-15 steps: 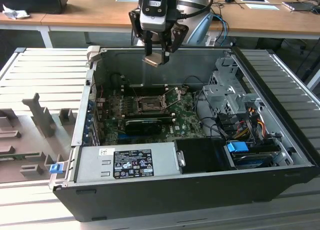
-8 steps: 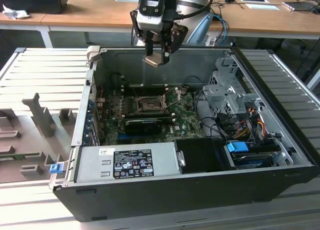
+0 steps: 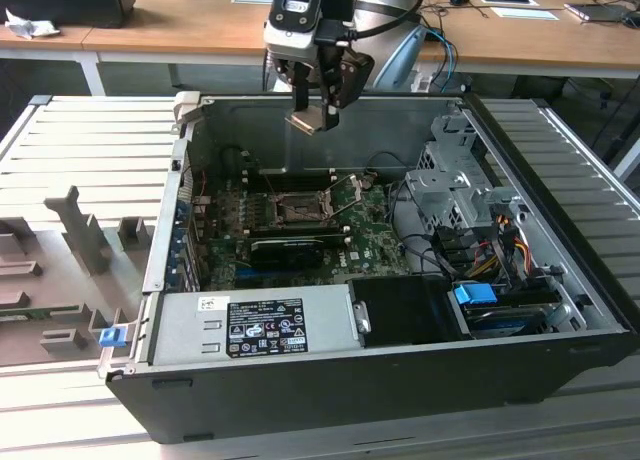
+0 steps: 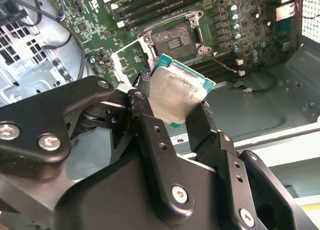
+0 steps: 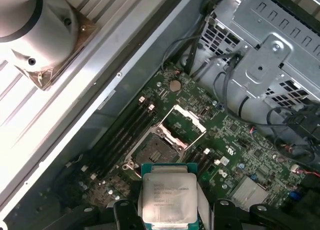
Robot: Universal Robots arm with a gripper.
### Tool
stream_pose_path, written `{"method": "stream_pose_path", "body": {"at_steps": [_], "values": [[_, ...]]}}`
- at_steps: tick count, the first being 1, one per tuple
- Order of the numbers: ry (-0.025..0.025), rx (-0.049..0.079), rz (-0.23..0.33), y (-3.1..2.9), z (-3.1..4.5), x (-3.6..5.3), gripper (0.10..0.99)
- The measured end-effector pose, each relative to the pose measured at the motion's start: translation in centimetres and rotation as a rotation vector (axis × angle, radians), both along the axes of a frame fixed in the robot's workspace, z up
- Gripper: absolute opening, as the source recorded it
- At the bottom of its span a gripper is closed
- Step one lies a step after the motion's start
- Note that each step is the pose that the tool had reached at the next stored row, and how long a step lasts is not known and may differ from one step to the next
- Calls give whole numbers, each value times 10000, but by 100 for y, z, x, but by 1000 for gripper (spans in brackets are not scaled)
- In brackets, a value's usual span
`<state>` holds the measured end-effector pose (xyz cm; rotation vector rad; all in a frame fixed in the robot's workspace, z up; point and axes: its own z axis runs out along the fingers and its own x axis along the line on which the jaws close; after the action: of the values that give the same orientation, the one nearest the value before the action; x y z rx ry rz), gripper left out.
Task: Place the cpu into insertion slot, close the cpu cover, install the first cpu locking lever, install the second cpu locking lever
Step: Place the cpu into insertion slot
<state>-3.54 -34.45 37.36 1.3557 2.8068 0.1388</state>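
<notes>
- Well off to the exterior view's left of your gripper (image 3: 318, 110) lies a ribbed grey surface (image 3: 90, 130) carrying blocky grey fixtures (image 3: 85, 242).
- Nearer, the open black computer case (image 3: 160, 250) sits below the tool. Its boxy grey power supply (image 3: 200, 325), smooth metal with a printed label, sits low along the case edge far from the gripper.
- Your gripper's matte black metal fingers (image 4: 150, 135) are clamped on the cpu (image 4: 177, 97), pressing on two opposite edges.
- The cpu is a flat square chip with a dull, brushed silvery lid and a thin green rim. It hangs tilted in the air above the case, touching nothing but the fingers.
- Below the held chip lies the insertion slot (image 5: 152, 151), a dark square socket ringed by a silvery frame on the green motherboard (image 3: 375, 242).
- The cpu cover (image 5: 189, 124), a thin silvery plate with a square window, is swung open just beside the slot.
- Long black memory slots (image 5: 122, 135) run along the slot's other side.
- To the exterior view's right of the gripper and lower stands a perforated silvery drive cage (image 3: 450, 175), with loose cables (image 3: 490, 240) beside it.
</notes>
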Motion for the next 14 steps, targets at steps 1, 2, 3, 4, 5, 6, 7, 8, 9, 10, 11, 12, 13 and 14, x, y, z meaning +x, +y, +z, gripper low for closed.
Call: {"method": "stream_pose_path", "body": {"at_steps": [1,2,3,4,5,6,7,8,9,10,11,12,13,14], "values": [[0,-1,-84,0,0,0,529],[0,-1,-207,0,-1,0,529],[1,-1,-294,0,-1,0,529],[0,-1,-430,0,-2,0,529],[1,0,-524,0,-2,0,529],[1,0,-649,0,-3,0,529],[0,0,-752,0,-3,0,529],[0,0,-858,0,-3,0,529],[0,-1,-945,0,-4,0,529],[0,-1,-1049,0,-4,0,529],[0,-1,-1147,0,-4,0,529],[1,-1,-1245,0,-4,0,529],[0,0,-1343,0,-5,0,529],[0,0,-1442,0,-5,0,529]]}}
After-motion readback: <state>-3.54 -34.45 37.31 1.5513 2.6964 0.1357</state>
